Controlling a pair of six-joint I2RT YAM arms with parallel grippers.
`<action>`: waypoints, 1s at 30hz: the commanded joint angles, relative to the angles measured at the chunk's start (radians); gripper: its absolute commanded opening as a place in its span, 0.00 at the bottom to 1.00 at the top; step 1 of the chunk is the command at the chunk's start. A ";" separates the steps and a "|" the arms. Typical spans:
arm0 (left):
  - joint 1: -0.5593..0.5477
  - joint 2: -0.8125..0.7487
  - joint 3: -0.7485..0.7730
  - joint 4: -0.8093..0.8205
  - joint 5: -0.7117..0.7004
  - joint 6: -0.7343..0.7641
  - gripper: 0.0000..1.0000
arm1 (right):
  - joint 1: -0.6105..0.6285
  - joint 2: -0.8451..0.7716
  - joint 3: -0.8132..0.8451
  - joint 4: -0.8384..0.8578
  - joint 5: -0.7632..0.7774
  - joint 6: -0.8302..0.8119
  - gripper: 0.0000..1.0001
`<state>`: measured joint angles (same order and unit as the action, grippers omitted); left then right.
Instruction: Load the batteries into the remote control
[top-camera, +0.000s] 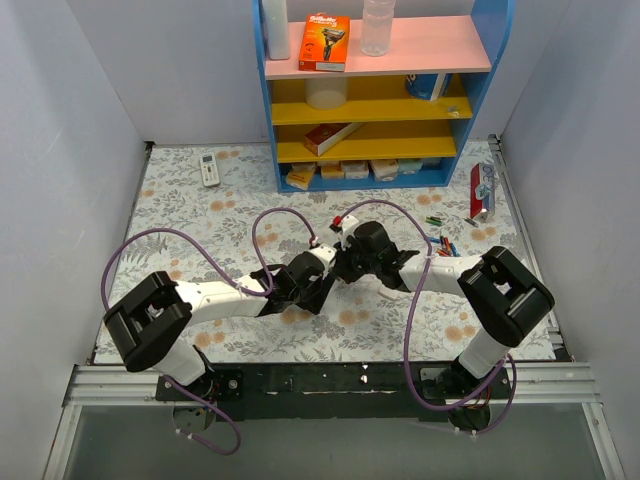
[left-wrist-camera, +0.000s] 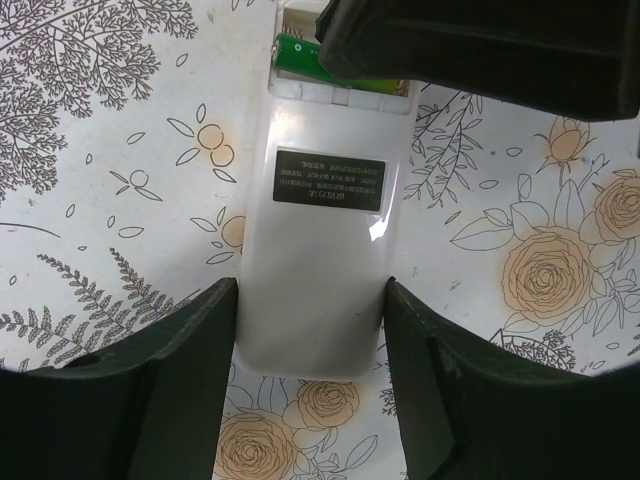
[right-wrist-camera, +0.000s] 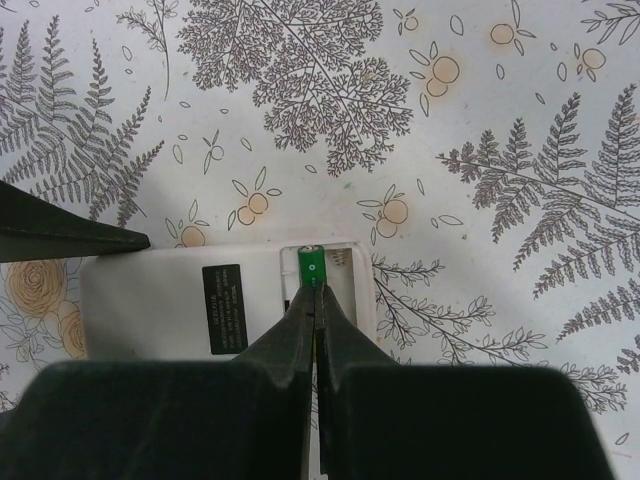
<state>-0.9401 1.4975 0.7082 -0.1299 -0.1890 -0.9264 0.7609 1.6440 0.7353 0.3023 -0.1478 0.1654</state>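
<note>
Bench (top-camera: 180, 200) clothed in white print of grey ferns and orange roses, pale walls around, blue-framed shelf (top-camera: 500, 60) at far edge. Mid-bench, back up: slim white plastic remote control (left-wrist-camera: 320, 260), clamped between left gripper (left-wrist-camera: 310, 292) jaws. Right gripper (right-wrist-camera: 316, 300) jaws clenched, tips touching green cylindrical battery (right-wrist-camera: 311, 264) in its recess.

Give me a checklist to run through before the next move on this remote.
1. Remote control lies back up: ok.
2. Left gripper clamps the remote's sides: ok.
3. Green battery lies in the recess: ok. Fully seated: cannot tell.
4. Right gripper shut, tips at that battery: ok.
5. Neighbouring slot filled: not ok, looks empty.
6. Spare batteries loose and in view: ok.
</note>
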 joint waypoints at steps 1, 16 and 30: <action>0.009 -0.020 -0.001 0.022 -0.044 0.041 0.34 | 0.095 0.070 -0.004 -0.301 -0.056 -0.127 0.01; 0.009 -0.036 -0.010 0.020 0.054 0.074 0.36 | 0.084 -0.042 0.068 -0.319 0.022 -0.127 0.11; 0.009 -0.026 -0.007 0.013 0.066 0.080 0.37 | 0.038 -0.170 0.044 -0.215 0.034 -0.095 0.27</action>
<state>-0.9379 1.4822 0.6949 -0.1196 -0.1345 -0.8562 0.7788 1.5280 0.7872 0.0032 -0.0425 0.0978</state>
